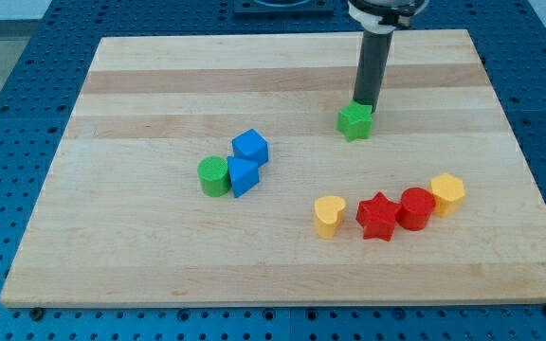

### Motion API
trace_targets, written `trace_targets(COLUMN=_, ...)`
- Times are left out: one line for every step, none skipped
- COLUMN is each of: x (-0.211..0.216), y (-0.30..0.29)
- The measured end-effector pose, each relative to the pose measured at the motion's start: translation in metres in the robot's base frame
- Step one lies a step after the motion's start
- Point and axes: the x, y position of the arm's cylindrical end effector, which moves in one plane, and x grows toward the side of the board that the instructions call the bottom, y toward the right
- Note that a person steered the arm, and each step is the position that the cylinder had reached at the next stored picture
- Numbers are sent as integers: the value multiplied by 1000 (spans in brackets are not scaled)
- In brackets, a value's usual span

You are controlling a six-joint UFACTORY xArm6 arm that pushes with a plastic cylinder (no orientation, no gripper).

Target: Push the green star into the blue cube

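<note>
The rod is down on the wooden surface (282,66) and its tip (364,104) sits right at the green star (354,121), touching or as good as touching its top-right side, at about one o'clock from it. There's no gripper on this arm at all, just the bare rod, so nothing opens or closes here. The star stands alone in the upper right of the board, and the blue cube (250,146) waits well apart at roughly eight o'clock from it, bunched with a blue triangular block (242,176) and a green cylinder (214,176). Along the lower right run a yellow heart (329,215), red star (378,216), red cylinder (416,207) and yellow block (447,191). That star looks light, hard and slippery on wood; its points may make it spin, so I'd push squarely through its middle.
</note>
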Motion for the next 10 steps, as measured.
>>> trace_targets(x=0, y=50)
trace_targets(x=5, y=53)
trace_targets(x=20, y=34)
trace_targets(x=20, y=-4)
trace_targets(x=21, y=-44)
trace_targets(x=29, y=-82)
trace_targets(x=45, y=-117)
trace_targets(x=56, y=-126)
trace_targets(x=57, y=-116)
trace_targets(x=16, y=-84)
